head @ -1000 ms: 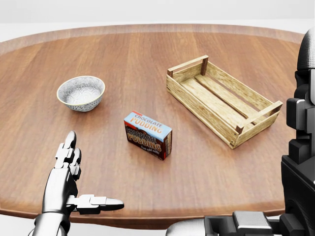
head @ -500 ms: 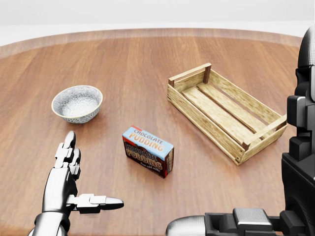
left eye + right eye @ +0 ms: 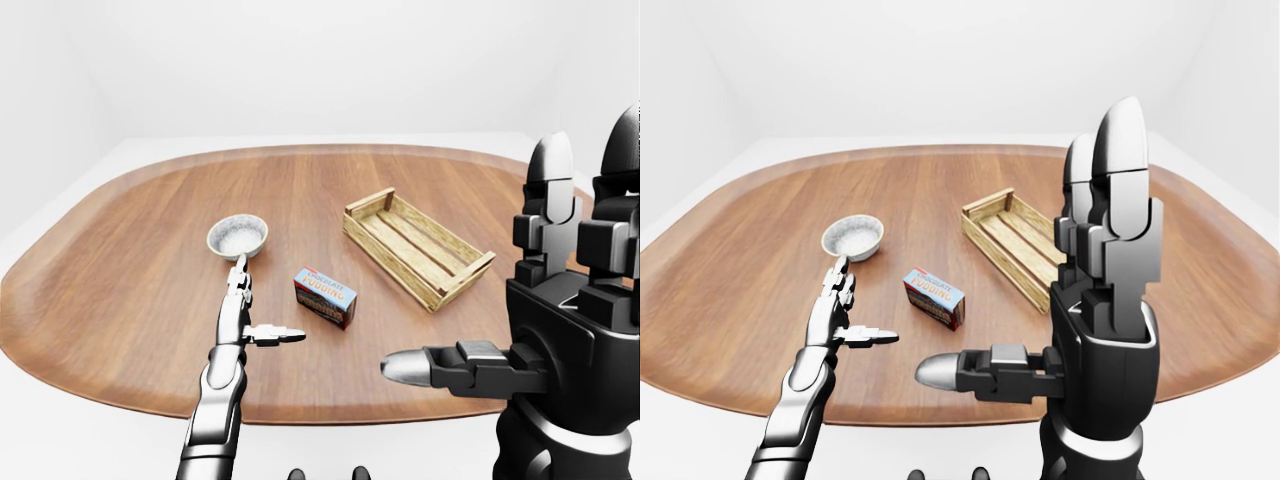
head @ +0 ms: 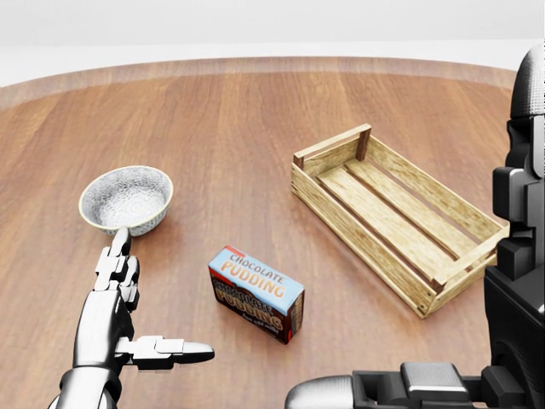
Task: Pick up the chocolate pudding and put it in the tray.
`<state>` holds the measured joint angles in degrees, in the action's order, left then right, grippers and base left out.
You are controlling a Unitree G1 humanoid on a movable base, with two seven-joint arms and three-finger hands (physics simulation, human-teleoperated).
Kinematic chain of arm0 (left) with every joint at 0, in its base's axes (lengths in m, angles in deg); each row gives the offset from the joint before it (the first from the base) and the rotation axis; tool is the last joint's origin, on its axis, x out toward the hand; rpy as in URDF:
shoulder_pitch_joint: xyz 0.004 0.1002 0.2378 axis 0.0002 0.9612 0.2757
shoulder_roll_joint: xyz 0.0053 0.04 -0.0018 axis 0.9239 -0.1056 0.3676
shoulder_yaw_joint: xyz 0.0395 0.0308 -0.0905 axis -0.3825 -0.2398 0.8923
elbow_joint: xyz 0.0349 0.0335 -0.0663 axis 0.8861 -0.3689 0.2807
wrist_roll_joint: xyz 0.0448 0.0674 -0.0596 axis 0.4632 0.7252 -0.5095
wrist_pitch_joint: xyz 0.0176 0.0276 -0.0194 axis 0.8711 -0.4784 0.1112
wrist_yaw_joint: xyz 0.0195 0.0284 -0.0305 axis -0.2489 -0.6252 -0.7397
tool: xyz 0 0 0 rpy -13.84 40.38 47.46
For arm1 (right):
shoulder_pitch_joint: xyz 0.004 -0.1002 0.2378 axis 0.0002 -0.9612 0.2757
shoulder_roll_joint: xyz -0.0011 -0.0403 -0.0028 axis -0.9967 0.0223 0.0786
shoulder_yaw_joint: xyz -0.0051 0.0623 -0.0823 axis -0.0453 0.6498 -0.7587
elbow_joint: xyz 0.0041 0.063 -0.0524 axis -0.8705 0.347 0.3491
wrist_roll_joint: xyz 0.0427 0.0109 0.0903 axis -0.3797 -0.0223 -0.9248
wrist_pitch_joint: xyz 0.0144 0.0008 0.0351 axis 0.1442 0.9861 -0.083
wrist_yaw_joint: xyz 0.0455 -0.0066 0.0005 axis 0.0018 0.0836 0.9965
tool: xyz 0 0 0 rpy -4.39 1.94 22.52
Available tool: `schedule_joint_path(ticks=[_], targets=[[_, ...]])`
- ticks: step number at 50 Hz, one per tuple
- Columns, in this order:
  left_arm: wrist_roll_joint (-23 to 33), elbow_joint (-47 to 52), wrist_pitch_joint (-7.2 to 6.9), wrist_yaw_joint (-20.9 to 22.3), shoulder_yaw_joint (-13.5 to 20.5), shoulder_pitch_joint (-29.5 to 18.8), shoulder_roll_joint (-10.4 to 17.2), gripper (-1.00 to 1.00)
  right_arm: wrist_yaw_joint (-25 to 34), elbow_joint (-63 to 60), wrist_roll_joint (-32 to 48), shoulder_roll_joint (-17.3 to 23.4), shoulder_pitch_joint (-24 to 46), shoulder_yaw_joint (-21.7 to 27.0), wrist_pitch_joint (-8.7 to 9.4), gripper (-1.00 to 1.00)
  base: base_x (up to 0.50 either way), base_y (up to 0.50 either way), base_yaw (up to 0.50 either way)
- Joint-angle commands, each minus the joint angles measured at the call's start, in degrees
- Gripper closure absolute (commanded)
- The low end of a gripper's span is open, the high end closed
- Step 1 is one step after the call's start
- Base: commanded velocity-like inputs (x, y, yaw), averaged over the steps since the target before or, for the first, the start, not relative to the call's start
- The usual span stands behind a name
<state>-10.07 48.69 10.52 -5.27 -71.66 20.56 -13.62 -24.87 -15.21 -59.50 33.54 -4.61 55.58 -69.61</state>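
The chocolate pudding box (image 4: 255, 293) lies at lower centre of the head view, the wooden tray (image 4: 397, 228) to its right and a bowl (image 4: 126, 199) upper left. Both the left hand (image 4: 119, 317) and the right hand (image 3: 1080, 300) have their fingers spread, holding nothing.

Large oval wooden table (image 3: 130, 290) with lengthwise grain and rounded edge, set on a plain white floor (image 3: 60, 420), backed by bare white walls (image 3: 300, 60) meeting in soft corners, under even, diffuse light with faint shadows.
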Motion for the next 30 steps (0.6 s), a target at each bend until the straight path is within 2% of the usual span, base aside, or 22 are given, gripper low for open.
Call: schedule_joint_path(ticks=[1, 10, 18, 21, 25, 27, 30], targets=[[0.13, 0.18, 0.05, 0.09, -0.07, 0.14, -0.03, -1.0, -0.21, -0.01, -0.12, 0.42, -0.65, -0.51, -0.37, -1.0, 0.2, 0.0, 0.0], [0.1, 0.14, 0.33, 0.16, -0.09, 0.29, -0.06, -1.0, -1.3, -0.01, -0.41, 1.82, -2.09, -1.42, -1.46, -1.0, 0.2, 0.0, 0.0], [0.06, 0.14, 0.41, 0.26, -0.11, 0.37, -0.08, -1.0, -1.22, -0.01, -0.54, 1.88, -1.9, -1.35, -1.21, -1.0, 0.2, 0.0, 0.0], [-0.08, 0.51, 0.19, 0.36, -0.13, 0.49, -0.1, -1.0, -1.71, -0.01, -0.66, 2.34, -2.57, -1.62, -1.75, -1.0, 0.2, 0.0, 0.0], [-0.15, 0.66, 0.03, 0.37, -0.13, 0.5, -0.12, -1.0, -1.32, -0.01, -0.52, 1.97, -1.95, -1.44, -1.2, -1.0, 0.2, 0.0, 0.0], [-0.2, -0.13, 0.58, 0.35, -0.05, 0.26, -0.09, -1.0, -1.19, -0.01, -0.54, 1.89, -1.85, -1.43, -1.02, -1.0, 0.19, 0.0, 0.0], [-0.24, 0.14, 0.35, 0.33, -0.06, 0.29, -0.08, -1.0, -1.51, -0.01, -0.58, 2.18, -2.02, -1.53, -1.17, -1.0, 0.2, 0.0, 0.0]])
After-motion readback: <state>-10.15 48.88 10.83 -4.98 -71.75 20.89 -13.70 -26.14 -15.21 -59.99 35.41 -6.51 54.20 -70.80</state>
